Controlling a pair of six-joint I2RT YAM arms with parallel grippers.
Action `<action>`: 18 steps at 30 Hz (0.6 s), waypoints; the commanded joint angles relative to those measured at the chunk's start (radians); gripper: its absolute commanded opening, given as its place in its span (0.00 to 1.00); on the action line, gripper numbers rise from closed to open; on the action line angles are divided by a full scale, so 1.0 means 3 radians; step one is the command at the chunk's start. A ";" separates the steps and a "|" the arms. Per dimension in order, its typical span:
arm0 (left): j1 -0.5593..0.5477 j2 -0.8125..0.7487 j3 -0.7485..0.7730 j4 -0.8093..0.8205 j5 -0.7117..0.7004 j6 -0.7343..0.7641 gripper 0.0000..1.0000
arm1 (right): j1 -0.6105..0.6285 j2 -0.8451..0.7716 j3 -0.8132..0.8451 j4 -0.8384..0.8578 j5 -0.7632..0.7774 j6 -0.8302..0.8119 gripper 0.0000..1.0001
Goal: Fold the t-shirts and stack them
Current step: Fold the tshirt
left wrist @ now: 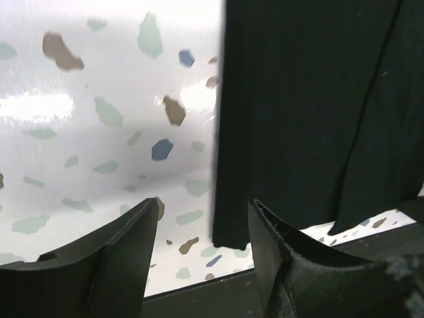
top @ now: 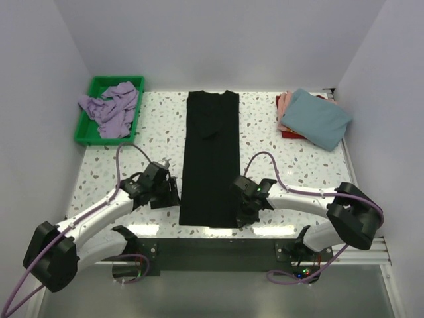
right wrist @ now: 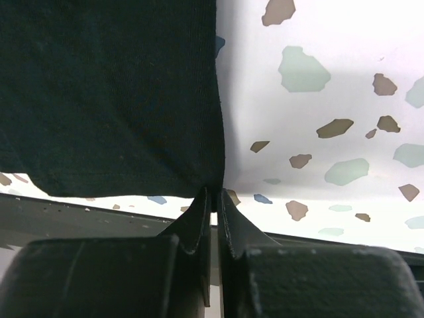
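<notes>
- The left gripper (left wrist: 204, 205) has its two fingers (left wrist: 126, 258) apart, and it holds nothing.
- A near corner of the black t-shirt (top: 211, 159) lies right in front of the gap between those fingers, closer to the right one.
- The right gripper (right wrist: 213, 193) has its fingers pressed together.
- They pinch the other near corner of the black t-shirt, right at the tips.
- The black t-shirt is folded into a long strip. It lies flat on the table (top: 265, 132) and stretches away between the two grippers.
- Far ahead of the left gripper, off to its left side, the lavender t-shirt (top: 112, 106) sits crumpled in the green tray (top: 85, 129).
- Far ahead of the right gripper, off to its right side, there is a pile of shirts.
- The teal-blue t-shirt (top: 317, 118) is on top. The pink t-shirt (top: 283, 101) and the dark red t-shirt (top: 289, 134) peek out from under it.
</notes>
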 commanded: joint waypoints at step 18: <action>-0.0867 -0.0152 -0.0586 0.0449 -0.0127 -0.1131 0.53 | 0.0014 -0.0254 -0.0162 -0.0334 0.0108 -0.0049 0.00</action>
